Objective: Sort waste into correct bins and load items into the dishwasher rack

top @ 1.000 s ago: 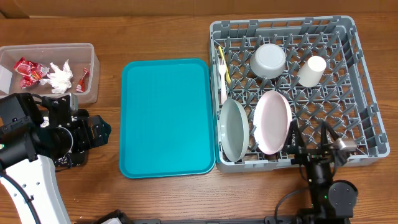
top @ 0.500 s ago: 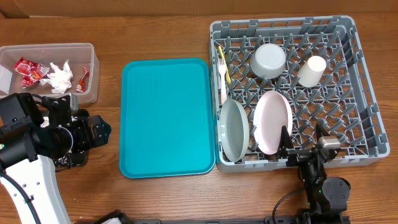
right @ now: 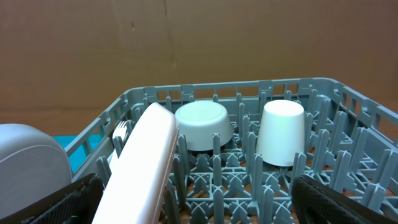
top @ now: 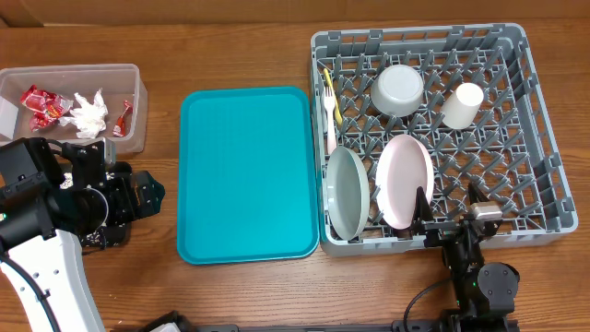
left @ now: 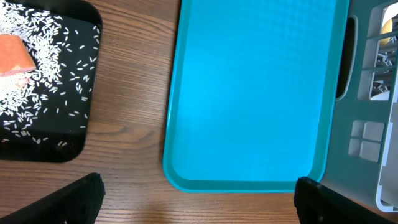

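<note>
Left pincer (left: 199,202) and right pincer (right: 199,205) both gape empty; the right, close beside the pinkish plate (right: 140,165), might topple it

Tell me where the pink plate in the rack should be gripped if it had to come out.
Probably grip its top rim, coming straight down from above. The pink plate stands on edge between the pegs of the rack, leaning a little, so its upper edge is the free part; one finger goes on each face.
</note>
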